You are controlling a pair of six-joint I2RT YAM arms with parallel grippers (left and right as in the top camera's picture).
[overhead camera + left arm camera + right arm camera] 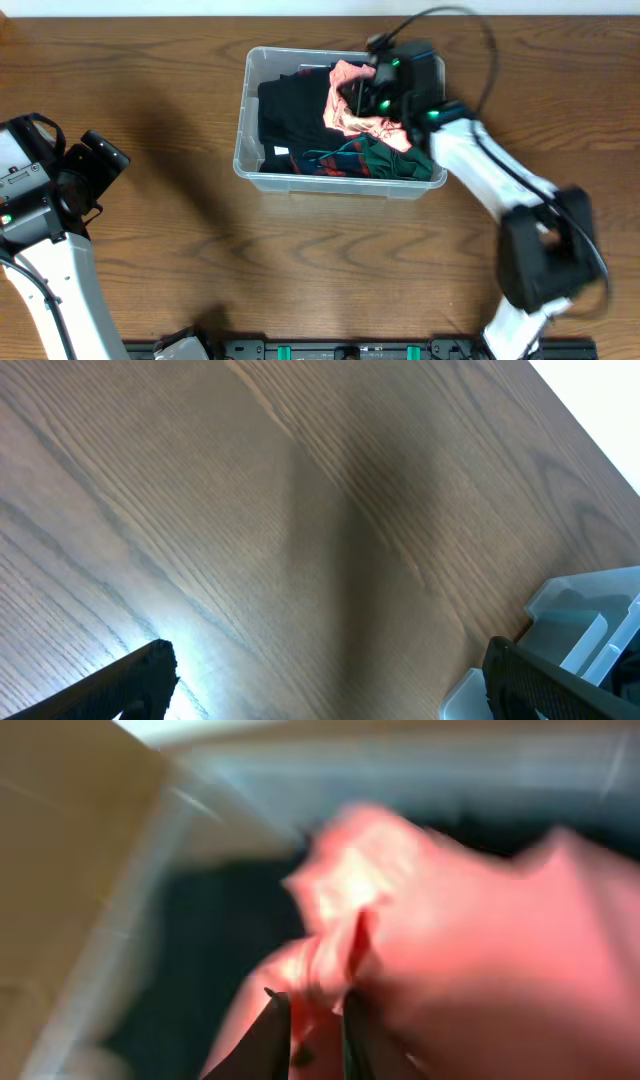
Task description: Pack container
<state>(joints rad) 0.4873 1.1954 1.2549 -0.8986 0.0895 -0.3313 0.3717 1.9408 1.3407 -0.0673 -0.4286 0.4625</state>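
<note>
Right gripper, nearly closed, pinches the pink garment inside the container at the far edge of the table. A thin pinch could slip and drape cloth over the rim. Left gripper gapes wide, empty.

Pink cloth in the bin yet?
Inside: the crumpled pink cloth lies within the clear plastic rectangular bin, over dark clothes, right claw pinching it.

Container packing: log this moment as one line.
right gripper: shut on pink cloth, over container | left gripper: open, empty, above table | container: dark clothes inside
</note>
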